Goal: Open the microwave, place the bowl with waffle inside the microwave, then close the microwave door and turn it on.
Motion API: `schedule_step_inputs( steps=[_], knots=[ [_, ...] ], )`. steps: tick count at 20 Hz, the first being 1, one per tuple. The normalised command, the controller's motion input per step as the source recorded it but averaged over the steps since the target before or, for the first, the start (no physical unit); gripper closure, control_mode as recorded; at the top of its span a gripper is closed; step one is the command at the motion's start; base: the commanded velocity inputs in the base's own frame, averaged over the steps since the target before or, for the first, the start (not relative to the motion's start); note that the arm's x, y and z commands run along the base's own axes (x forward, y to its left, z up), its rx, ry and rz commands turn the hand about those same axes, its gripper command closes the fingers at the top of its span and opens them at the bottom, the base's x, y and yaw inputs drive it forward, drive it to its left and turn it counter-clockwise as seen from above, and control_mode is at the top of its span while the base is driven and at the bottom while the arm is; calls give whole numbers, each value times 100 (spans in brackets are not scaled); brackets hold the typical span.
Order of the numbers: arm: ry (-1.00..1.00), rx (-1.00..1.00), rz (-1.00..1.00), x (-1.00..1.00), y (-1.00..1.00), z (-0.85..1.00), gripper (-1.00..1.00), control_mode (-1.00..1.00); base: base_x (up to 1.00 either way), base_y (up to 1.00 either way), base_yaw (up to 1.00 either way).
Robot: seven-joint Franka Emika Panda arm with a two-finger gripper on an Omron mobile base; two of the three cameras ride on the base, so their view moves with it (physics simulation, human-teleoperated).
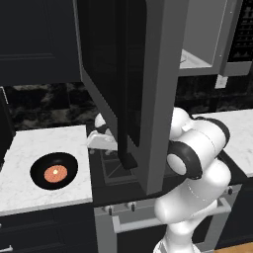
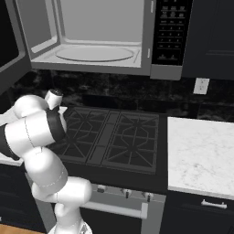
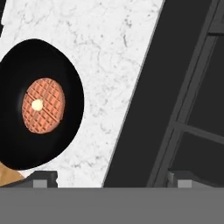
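A: The microwave (image 2: 91, 36) is standing open above the stove (image 2: 109, 137), pale cavity and turntable exposed, and the microwave door (image 1: 129, 89) is swinging far out over the burners, nearly edge-on in the left base view.

B: That door is what is worrying me. The arm's elbow is sitting just beside its lower edge. Any wide swing toward the left desk (image 1: 29, 143) is risking a knock that pushes the door partly closed.

A: And the bowl (image 1: 54, 171)?

B: It is resting on the left desk, toward the front edge and well in from the stove-side edge, with the waffle (image 1: 55, 173) lying flat in its middle. Nothing is touching it.

A: The tool (image 3: 107, 179)?

B: Its tips are standing wide apart with nothing between them, hovering above the desk's stove-side edge. In the hand view the bowl is lying off to one side, not between the tips.

A: So a descent from here is missing the rim?

B: I judge so. It would be landing across the desk's stove-side edge. A shallow bowl is also offering little wall, so a pinch on the rim could be tipping it and sliding the waffle out.

A: And later?

B: Carrying it up, the bowl could be clipping the cavity's lower lip.
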Motion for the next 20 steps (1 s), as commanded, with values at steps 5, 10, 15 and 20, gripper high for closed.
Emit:
schedule_step_inputs(
  steps=[5,10,15,20],
  knots=[
    [0,1,5,-21,33,0,-100,-100,0,0,0],
    [0,3,2,-16,30,0,-100,-100,0,0,0],
    [5,1,0,-2,38,-4,-100,-100,0,0,0],
    [11,0,0,0,47,-17,-100,-100,0,0,0]
  ],
)
